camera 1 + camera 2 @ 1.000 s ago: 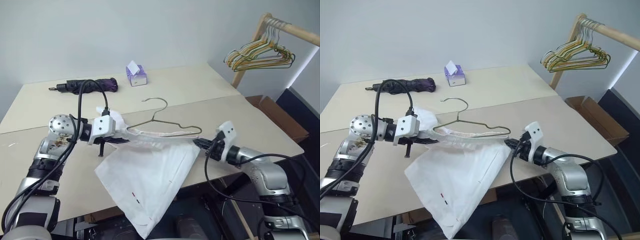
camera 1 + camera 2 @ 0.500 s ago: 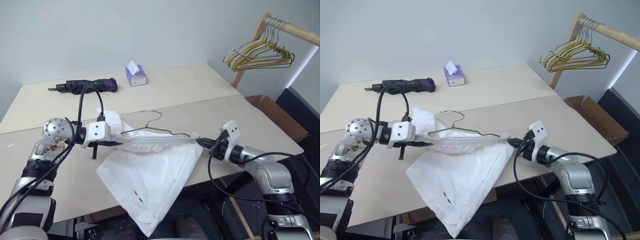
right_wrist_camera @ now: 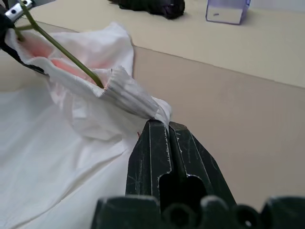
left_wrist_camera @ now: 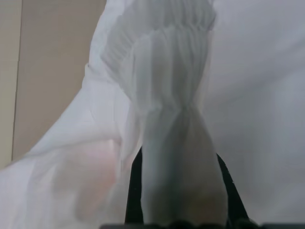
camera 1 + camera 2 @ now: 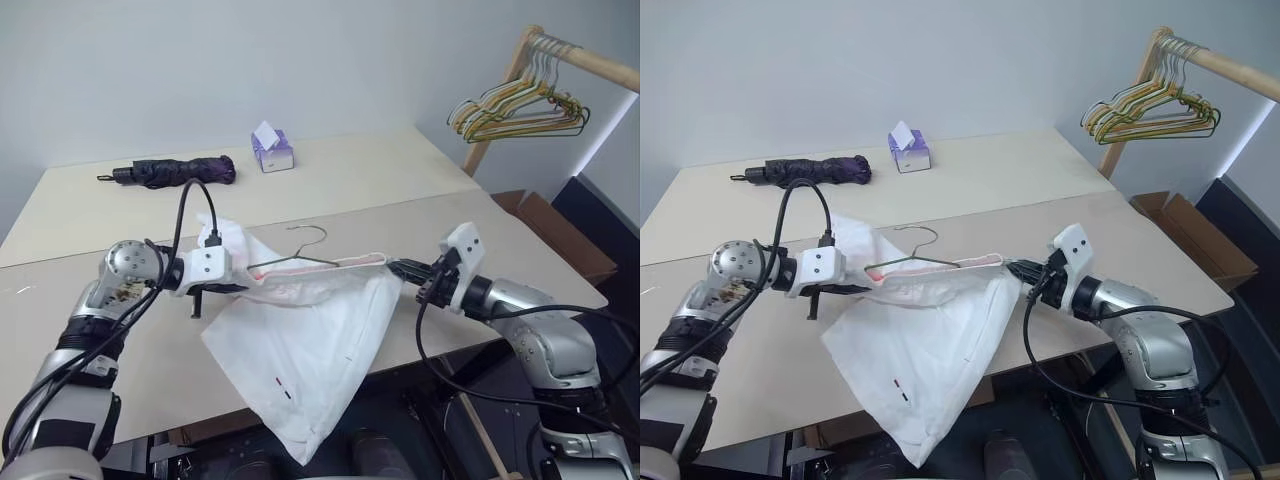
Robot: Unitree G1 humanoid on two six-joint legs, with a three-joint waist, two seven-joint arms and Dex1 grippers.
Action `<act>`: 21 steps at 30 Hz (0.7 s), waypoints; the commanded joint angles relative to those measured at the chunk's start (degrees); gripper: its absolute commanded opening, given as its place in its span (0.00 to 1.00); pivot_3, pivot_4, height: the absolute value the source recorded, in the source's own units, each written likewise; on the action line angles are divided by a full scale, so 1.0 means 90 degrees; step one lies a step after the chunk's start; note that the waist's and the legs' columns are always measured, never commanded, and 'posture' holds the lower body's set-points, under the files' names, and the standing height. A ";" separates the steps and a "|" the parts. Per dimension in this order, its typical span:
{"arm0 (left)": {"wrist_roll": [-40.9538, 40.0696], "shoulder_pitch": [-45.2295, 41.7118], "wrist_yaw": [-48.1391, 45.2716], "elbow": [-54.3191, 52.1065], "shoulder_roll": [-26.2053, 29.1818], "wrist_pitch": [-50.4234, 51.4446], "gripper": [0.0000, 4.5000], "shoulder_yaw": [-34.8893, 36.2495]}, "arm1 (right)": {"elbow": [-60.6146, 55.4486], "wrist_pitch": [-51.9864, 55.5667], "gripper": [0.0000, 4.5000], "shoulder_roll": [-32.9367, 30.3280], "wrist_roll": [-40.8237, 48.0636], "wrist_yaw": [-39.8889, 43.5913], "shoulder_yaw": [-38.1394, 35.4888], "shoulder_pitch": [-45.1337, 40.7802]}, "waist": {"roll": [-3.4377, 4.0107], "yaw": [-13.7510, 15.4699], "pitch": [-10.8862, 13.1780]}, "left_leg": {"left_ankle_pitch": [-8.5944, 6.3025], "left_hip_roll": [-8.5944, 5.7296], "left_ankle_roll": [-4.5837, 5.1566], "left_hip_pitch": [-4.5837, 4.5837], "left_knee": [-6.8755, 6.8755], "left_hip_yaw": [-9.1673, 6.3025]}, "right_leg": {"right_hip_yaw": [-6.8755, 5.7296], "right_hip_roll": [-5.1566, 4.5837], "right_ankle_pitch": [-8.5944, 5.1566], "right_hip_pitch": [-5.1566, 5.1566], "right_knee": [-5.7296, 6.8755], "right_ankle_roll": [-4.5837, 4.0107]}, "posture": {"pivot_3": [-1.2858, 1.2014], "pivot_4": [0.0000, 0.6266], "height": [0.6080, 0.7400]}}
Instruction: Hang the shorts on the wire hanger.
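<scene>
The white shorts [image 5: 310,350] hang over the table's front edge, their gathered waistband [image 5: 330,270] stretched between both grippers. My left gripper [image 5: 228,287] is shut on the waistband's left end; in the left wrist view the bunched cloth [image 4: 176,143] sits between its black fingers [image 4: 135,191]. My right gripper [image 5: 396,267] is shut on the right end [image 3: 143,102], lifted off the table. The wire hanger [image 5: 300,258] pokes out of the waistband, hook [image 5: 921,232] up. Its olive wire [image 3: 62,50] runs into the pinkish inside of the opening.
A purple tissue box [image 5: 272,150] and a folded dark umbrella [image 5: 170,171] lie at the back of the beige table [image 5: 450,220]. A wooden rack with several wire hangers [image 5: 520,105] stands at the right, with a cardboard box [image 5: 555,235] below it.
My right gripper has risen with the waistband's right end and my left has sunk slightly. The hanger's right shoulder, earlier lying over the cloth, is now inside the waistband.
</scene>
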 commanded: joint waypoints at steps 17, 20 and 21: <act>-0.0218 -0.0598 0.0132 -0.0197 -0.0349 0.0412 0.00 0.0206 | -0.0502 -0.0012 1.00 -0.1584 -0.0171 0.0974 0.0178 -0.1086 | 0.0000 -0.0111 0.0000 | 0.0000 0.0001 0.0000 0.0002 0.0000 0.0000 | 0.0000 0.0002 0.0000 -0.0001 -0.0001 0.0000 | 0.42 0.00 1.00; -0.0237 -0.0657 0.0105 -0.0230 -0.0374 0.0380 0.00 0.0203 | -0.0097 -0.0021 1.00 -0.1922 -0.0320 0.1539 0.0568 -0.1601 | 0.0000 -0.0150 0.0000 | 0.0000 0.0002 0.0001 0.0000 -0.0001 -0.0003 | -0.0005 0.0002 -0.0001 0.0000 -0.0004 0.0000 | 0.42 0.00 1.00; -0.0252 -0.0677 0.0089 -0.0249 -0.0380 0.0372 0.00 0.0207 | 0.0218 -0.0097 1.00 -0.1985 -0.0504 0.1719 0.0796 -0.1864 | 0.0000 -0.0167 0.0000 | 0.0000 0.0001 0.0001 0.0001 -0.0001 -0.0002 | -0.0004 0.0001 -0.0001 0.0000 -0.0004 0.0000 | 0.42 0.00 1.00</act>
